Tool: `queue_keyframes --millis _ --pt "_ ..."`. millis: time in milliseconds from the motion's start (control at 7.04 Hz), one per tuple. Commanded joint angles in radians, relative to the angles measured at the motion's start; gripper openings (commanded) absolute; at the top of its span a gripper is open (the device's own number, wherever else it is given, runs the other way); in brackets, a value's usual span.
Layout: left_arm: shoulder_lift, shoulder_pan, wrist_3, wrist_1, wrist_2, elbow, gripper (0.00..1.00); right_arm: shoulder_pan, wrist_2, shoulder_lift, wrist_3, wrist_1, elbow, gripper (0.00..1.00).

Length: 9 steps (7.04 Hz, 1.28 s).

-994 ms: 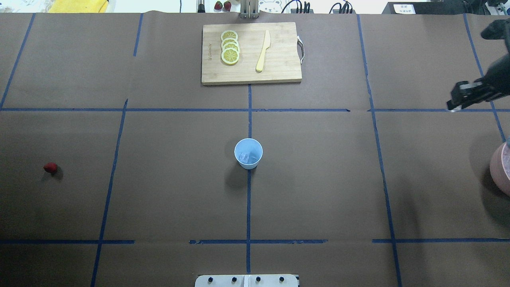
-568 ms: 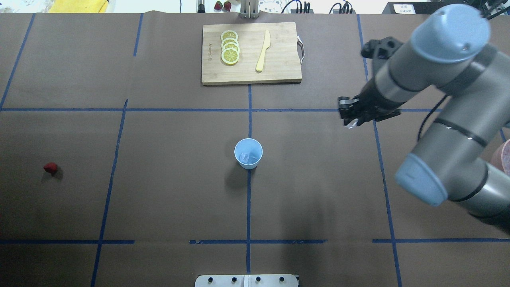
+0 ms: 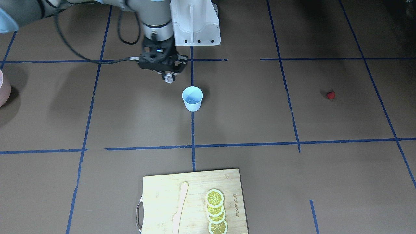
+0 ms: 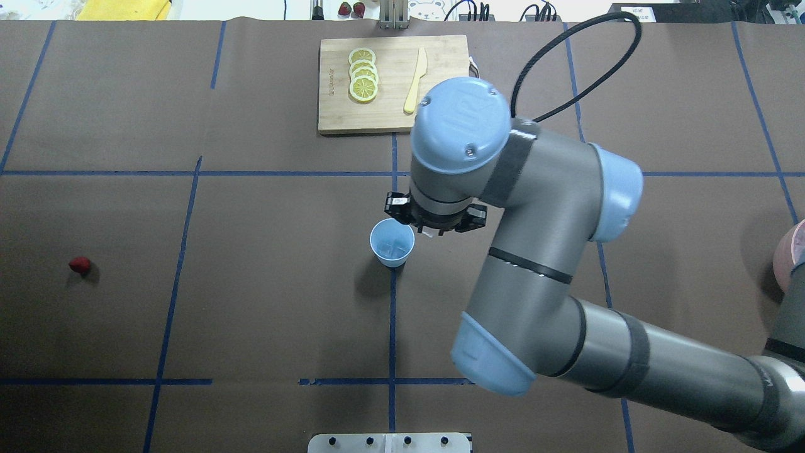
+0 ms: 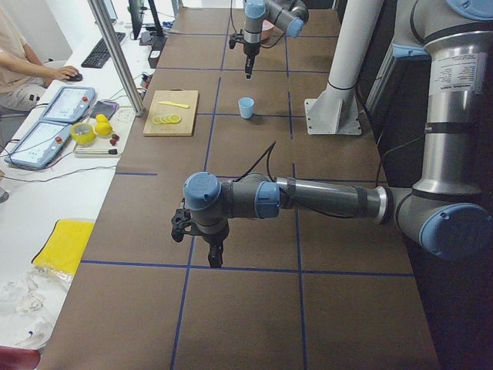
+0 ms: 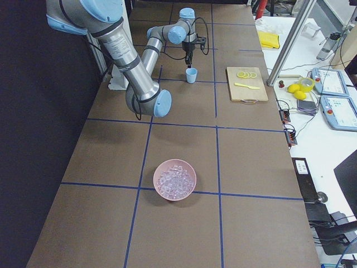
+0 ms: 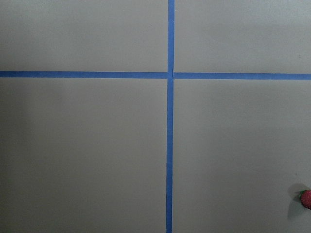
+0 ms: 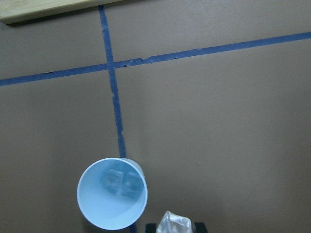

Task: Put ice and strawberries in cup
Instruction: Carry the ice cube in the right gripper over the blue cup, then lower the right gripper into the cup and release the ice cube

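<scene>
In the front-facing view you find the right gripper [image 3: 168,75] a little left of centre in the upper half of the frame. Its two fingers pinch a small clear ice cube [image 8: 172,224] between them.

The small light-blue tapered plastic cup [image 3: 192,100] stands upright just below and to the right of it, on a blue tape line of the brown paper-covered table [image 4: 251,314]. In the right wrist view the cup is at the lower left and the held cube is at the bottom edge, just right of the cup's rim and not over its mouth. Two more ice cubes [image 8: 121,182] lie on the bottom of the cup.

The tiny red strawberry [image 4: 79,265] lies alone at the far left of the overhead view, well apart from the cup. It also shows at the lower right edge of the left wrist view.

The left gripper [image 5: 215,258] appears only in the left side view, near the middle, pointing down; you cannot tell there whether it is spread or pressed together.

A pink round bowl [image 6: 174,196] filled with ice sits low in the right side view.
</scene>
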Motion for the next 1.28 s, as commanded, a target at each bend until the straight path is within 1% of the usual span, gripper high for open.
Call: queue_keyframes --millis 0,284,426,852,994,1136 --pt "0.000 0.000 0.000 0.000 -0.001 0.000 1.00 -0.054 -0.054 0.086 0.043 0.003 -0.119 0.00" --pt "0.000 0.000 0.000 0.000 -0.001 0.000 1.00 -0.054 -0.060 0.127 0.045 0.006 -0.185 0.00" --pt "0.000 0.000 0.000 0.000 -0.001 0.000 1.00 -0.054 -0.081 0.127 0.045 0.009 -0.205 0.00" --pt "0.000 0.000 0.000 0.000 -0.001 0.000 1.00 -0.054 -0.094 0.127 0.039 0.024 -0.225 0.01" --pt "0.000 0.000 0.000 0.000 -0.001 0.000 1.00 -0.054 -0.092 0.124 0.028 0.033 -0.225 0.39" --pt "0.000 0.000 0.000 0.000 -0.001 0.000 1.00 -0.059 -0.095 0.123 0.025 0.055 -0.224 0.99"
